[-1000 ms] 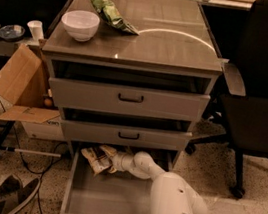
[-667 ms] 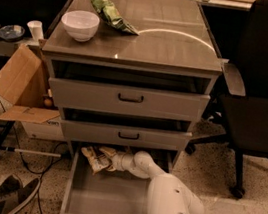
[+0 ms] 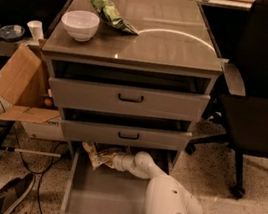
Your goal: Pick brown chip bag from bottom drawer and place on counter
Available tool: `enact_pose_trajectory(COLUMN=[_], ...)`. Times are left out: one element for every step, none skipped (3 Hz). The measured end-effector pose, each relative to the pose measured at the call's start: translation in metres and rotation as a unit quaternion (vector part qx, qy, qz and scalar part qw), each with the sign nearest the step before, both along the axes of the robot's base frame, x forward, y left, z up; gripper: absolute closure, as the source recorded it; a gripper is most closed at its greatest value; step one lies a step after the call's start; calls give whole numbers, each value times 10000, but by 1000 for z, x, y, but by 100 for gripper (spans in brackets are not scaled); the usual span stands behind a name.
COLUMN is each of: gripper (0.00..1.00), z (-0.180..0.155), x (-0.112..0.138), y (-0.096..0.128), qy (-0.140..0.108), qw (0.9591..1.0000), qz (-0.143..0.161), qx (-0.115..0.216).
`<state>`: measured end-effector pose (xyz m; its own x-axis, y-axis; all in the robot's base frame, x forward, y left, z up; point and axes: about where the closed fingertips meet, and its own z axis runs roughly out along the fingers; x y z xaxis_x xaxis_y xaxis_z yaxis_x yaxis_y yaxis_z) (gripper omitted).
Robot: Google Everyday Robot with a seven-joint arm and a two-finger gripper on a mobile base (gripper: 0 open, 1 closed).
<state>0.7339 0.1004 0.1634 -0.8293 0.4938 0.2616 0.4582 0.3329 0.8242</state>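
- Counter [image 3: 174, 44] lacks the brown chip bag [image 3: 95, 152]; it's in the bottom drawer [image 3: 104, 198], under the front edge.
- My gripper [image 3: 114, 159] is at it; whether it has hold, I cannot tell.
- Lift and placing remain.

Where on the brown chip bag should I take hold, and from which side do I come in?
Take the brown chip bag by its crumpled end nearest the hand, which sits right beside it at the back of the bottom drawer. Come in low from the open front: the middle drawer overhangs the bag, probably blocking a top-down reach.
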Motion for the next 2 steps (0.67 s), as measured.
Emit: enact_pose_trajectory(gripper=[100,100], z=[0,3], x=[0,-8], y=[-14,-23], qy=[38,122], qw=[9999,9996], qz=[-154,-215], qx=[-22,-143])
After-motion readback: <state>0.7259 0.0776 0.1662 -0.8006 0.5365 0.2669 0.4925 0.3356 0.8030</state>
